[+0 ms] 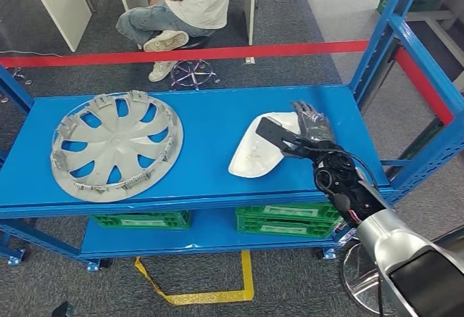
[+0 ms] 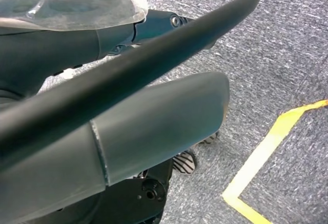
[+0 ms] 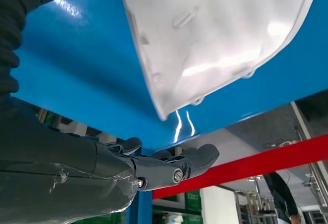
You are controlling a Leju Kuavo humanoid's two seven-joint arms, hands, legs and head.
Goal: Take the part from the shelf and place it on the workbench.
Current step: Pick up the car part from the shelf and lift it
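A white curved shell part (image 1: 256,151) lies on the blue shelf top (image 1: 213,125), right of its middle. My right hand (image 1: 307,139) reaches over the part's right end. Its thumb (image 1: 273,132) lies across the top and its dark fingers (image 1: 312,121) stretch out behind. In the right wrist view the part (image 3: 217,39) sits between thumb and fingers (image 3: 174,167), with a gap on the finger side, so it is not gripped. My left hand (image 2: 155,121) hangs over the carpet, fingers extended, holding nothing.
A grey wheel cover (image 1: 116,144) lies on the shelf's left half. Green crates (image 1: 287,221) sit on the lower level. Blue uprights (image 1: 394,34) frame the right end. A seated person (image 1: 185,5) is beyond the red barrier strip (image 1: 219,52). Yellow tape (image 1: 246,288) marks the carpet.
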